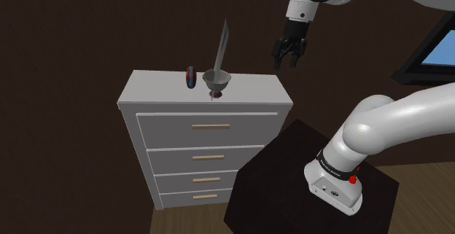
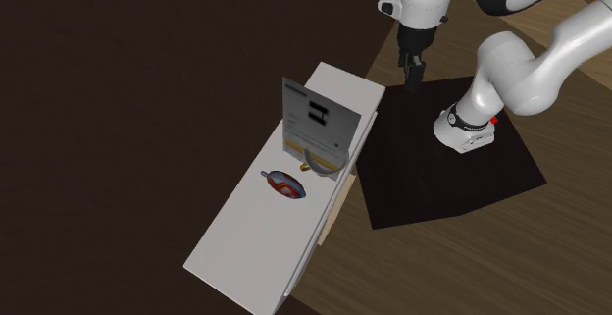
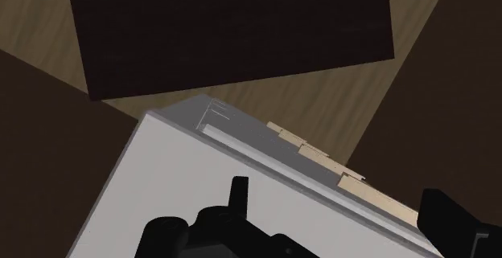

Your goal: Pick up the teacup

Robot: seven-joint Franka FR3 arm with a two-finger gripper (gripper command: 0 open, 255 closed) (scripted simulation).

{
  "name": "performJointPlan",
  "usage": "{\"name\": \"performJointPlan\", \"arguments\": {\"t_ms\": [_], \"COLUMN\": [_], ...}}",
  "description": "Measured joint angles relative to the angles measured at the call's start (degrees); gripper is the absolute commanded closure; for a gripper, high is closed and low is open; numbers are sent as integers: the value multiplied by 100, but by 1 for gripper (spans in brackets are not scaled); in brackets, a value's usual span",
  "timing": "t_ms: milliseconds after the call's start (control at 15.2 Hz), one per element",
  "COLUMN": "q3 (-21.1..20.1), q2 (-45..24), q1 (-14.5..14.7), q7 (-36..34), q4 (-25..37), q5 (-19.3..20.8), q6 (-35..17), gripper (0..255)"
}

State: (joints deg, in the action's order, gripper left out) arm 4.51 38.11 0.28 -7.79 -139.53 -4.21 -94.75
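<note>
The teacup (image 1: pixel 216 82) is a grey, funnel-shaped cup standing on the white dresser's top (image 1: pixel 157 90), near the middle. Seen from above, its rim (image 2: pixel 319 164) shows just in front of a tall flat box (image 2: pixel 316 125). My gripper (image 1: pixel 290 55) hangs in the air above the dresser's end, to the shoulder view's right of the cup and well higher than it. Its fingers stand apart with nothing between them. In the second exterior view the gripper (image 2: pixel 412 68) is past the dresser's far end. The wrist view looks down on a corner of the dresser top (image 3: pixel 201 184), with both black fingers (image 3: pixel 450 220) showing.
A red and blue rounded object (image 1: pixel 192 76) lies beside the cup. The tall flat box (image 1: pixel 223 44) leans up behind the cup. The dresser has several drawers with tan handles (image 1: pixel 211 127). The black stand (image 2: pixel 451 176) sits close against the dresser, on a wooden floor (image 3: pixel 322 96).
</note>
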Motion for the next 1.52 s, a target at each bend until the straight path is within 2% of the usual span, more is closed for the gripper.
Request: {"name": "performJointPlan", "arguments": {"t_ms": [660, 1122, 1518], "q3": [45, 83, 89], "q2": [-1750, -3023, -3356], "q1": [412, 667, 703], "q7": [257, 685, 931], "q4": [388, 1084, 1016], "q5": [-942, -1753, -1996], "q6": [-1927, -2854, -3271], "gripper": [0, 0, 0]}}
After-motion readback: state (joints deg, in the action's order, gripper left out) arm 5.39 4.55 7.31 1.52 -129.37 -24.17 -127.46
